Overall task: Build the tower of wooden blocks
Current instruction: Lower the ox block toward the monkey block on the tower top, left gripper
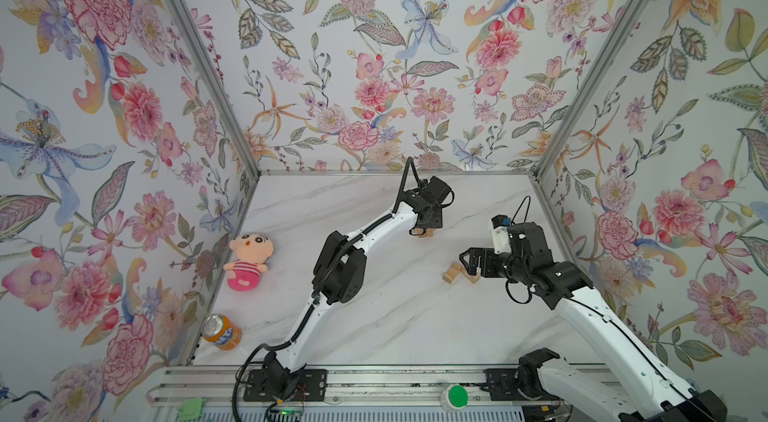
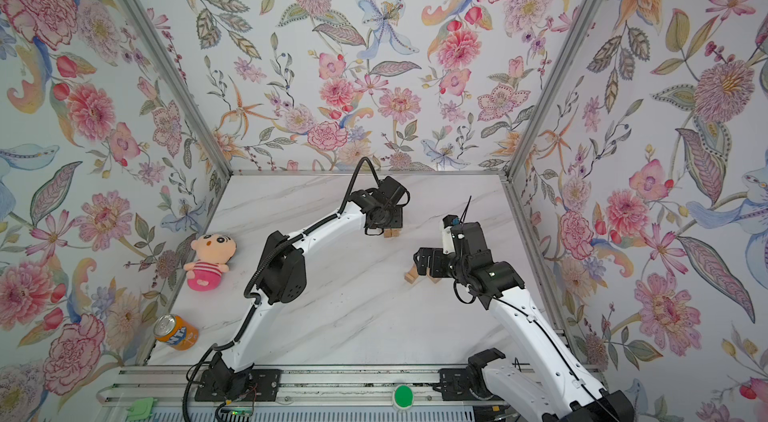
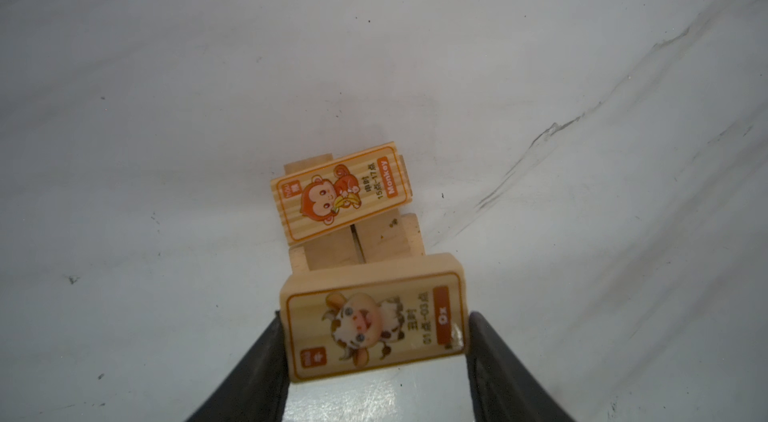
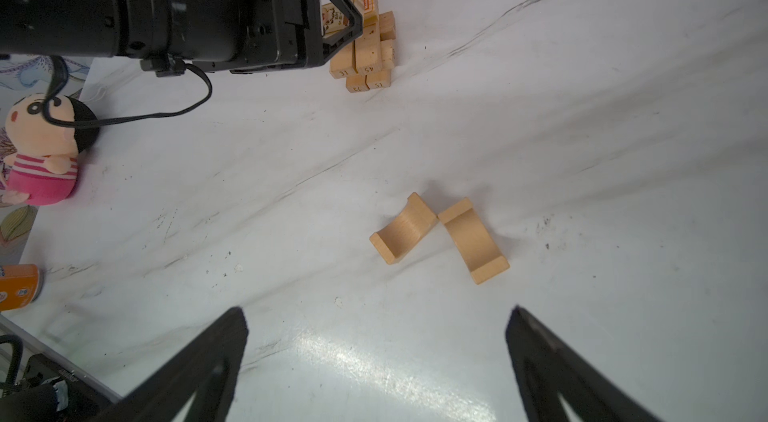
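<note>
Pinching a wood block printed with an ox, the Ox block (image 3: 370,308), by its two short ends, the left hand (image 3: 376,353) hangs at the tower (image 3: 353,241) near the back of the desk (image 1: 374,316). The wrist view shows both dark fingers pressed against the block, its picture face up.

The tower is partly built. Its top layer so far is a single Monkey block (image 3: 340,191), lying a little askew across two plain bars beneath it, and the spot beside it is bare. The held block hangs above that bare spot, roughly parallel to the Monkey block. It does not yet touch the bars below. Seen from the right wrist, the tower (image 4: 368,54) has several layers under the left hand, with numbers printed on the bar ends; the exact layer count is unclear.

The right hand (image 4: 377,314) is spread wide and carries nothing. It hovers near two loose blocks (image 4: 405,229) that lie flat on the desk, touching at a corner and well apart from the tower.

By this reading, most of the stack is done. What is left is seating the Ox block, then fetching the two loose bars for another layer. A plush doll (image 1: 247,260) and an orange soda can (image 1: 221,328) sit off to the left, clear of the work.
</note>
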Motion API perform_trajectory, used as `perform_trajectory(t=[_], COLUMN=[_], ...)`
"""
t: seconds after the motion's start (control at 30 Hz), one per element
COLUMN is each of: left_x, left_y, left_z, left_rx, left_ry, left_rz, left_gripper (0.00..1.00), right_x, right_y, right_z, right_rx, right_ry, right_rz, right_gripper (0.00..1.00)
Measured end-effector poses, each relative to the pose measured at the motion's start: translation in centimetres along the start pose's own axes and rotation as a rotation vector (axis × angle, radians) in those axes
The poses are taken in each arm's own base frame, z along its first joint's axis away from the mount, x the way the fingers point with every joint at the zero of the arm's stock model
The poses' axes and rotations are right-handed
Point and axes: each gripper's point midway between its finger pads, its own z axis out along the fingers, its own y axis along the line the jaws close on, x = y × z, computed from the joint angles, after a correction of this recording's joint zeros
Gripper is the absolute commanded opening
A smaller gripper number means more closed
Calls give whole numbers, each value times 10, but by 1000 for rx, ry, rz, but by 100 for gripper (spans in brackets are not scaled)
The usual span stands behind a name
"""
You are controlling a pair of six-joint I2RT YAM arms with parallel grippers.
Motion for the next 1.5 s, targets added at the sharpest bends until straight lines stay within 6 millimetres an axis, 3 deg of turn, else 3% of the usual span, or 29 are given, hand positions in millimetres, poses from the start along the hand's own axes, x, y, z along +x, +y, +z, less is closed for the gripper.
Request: perform_trajectory(t=[1.5], left_x=[12], left_y=[7], left_z=[23], left_rx=[-6], left_ry=[36], left_rz=[-12], left_gripper=[53], right_x=[-3], right_y=[-4], right_z=[0], right_rx=[7], right_ry=[-12], right_rz=[12], right_gripper=[99])
